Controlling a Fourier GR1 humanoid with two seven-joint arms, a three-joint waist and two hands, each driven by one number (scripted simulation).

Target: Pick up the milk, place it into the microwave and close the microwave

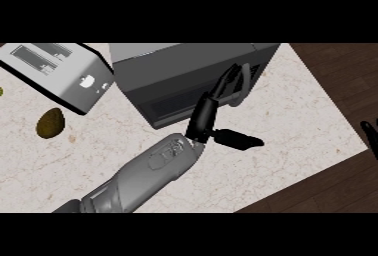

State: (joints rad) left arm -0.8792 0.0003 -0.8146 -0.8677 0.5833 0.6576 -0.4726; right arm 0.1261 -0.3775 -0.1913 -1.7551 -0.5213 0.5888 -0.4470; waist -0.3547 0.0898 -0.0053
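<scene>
The dark grey microwave point(173, 65) stands at the back middle of the counter, and its door face looks shut. No milk shows anywhere in the head view. My left hand point(204, 118) reaches up from the lower left on its grey forearm. Its straight fingers point(230, 85) lie against the right part of the microwave's front, with the thumb sticking out to the right; it is open and holds nothing. Only the fingertips of my right hand point(370, 134) show at the right edge, pointing up, open and resting.
A silver toaster point(55, 70) stands at the back left next to the microwave. An olive-brown rounded item point(50, 122) lies on the pale marble counter point(295, 125) at the left. The counter's edge runs diagonally at the right, with dark wooden floor point(347, 70) beyond.
</scene>
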